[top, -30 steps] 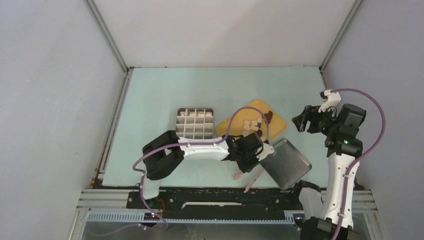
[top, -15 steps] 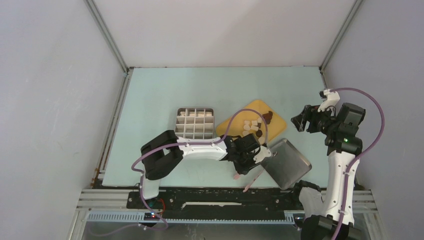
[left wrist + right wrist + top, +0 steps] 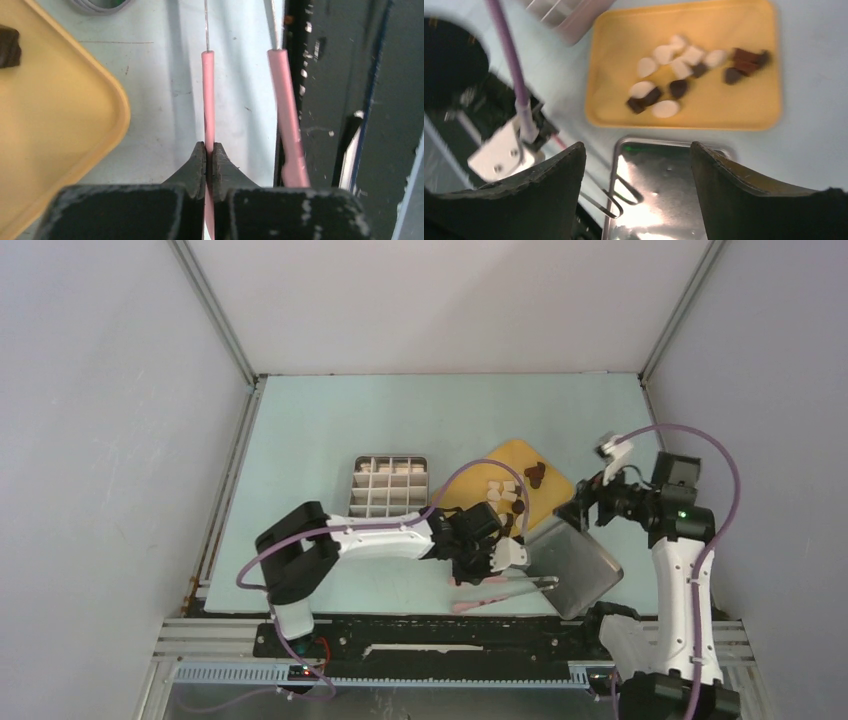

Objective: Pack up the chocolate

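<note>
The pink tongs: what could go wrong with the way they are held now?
The left gripper pinches only one arm of the pink tongs; the other arm is free, so they may twist or slip. Their wire tips reach the metal tray and might catch on its rim.

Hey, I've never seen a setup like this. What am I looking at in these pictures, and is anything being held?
Two robot arms stand bolted at the near edge of a table. One picture looks down from above; the other two come from a camera on each wrist. On the table lie a yellow tray of white and dark chocolate pieces, a divided box and a shiny metal tray. The left gripper is shut on one arm of the pink tongs. The right gripper is open and empty, near the metal tray.
</note>
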`<state>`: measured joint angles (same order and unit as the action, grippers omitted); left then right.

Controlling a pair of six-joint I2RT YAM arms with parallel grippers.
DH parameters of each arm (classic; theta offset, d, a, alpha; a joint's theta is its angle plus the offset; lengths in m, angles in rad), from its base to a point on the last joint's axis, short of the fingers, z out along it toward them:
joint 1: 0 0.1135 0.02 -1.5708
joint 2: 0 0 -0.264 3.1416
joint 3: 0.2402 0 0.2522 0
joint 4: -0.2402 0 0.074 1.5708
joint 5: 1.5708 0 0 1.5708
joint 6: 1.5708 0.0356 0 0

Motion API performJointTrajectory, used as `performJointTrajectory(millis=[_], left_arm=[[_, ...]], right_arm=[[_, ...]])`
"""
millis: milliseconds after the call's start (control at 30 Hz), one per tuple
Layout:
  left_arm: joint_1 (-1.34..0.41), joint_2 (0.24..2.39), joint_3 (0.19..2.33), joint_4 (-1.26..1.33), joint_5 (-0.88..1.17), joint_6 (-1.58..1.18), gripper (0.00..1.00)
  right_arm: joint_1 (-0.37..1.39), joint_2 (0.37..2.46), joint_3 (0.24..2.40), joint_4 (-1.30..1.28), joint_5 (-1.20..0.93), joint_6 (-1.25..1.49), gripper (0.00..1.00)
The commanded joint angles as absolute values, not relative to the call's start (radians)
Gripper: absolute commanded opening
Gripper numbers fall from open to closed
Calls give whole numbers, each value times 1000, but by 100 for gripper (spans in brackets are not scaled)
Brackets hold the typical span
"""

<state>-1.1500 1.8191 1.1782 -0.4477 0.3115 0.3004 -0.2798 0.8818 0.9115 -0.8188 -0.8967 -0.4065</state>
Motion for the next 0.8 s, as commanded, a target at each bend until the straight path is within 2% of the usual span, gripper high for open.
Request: performJointTrajectory(millis=[0, 200, 400, 533, 767], left_arm=[[-1096, 1688, 1145, -429, 472, 533, 0], [-1058, 1647, 1187, -470, 537, 617, 0], [-1048, 1624, 1217, -509, 557, 669, 0], [-1034, 1614, 1234, -520, 582, 671, 0], [-991, 1603, 1247, -441, 710, 522, 0]], right_arm=[[-100, 862, 940, -1098, -937, -744, 81], [166, 864, 938, -1145, -839, -843, 83], [319, 954, 955, -1197, -787, -905, 84], [373, 972, 937, -1177, -745, -907, 84], [394, 976, 900, -1110, -736, -864, 82]])
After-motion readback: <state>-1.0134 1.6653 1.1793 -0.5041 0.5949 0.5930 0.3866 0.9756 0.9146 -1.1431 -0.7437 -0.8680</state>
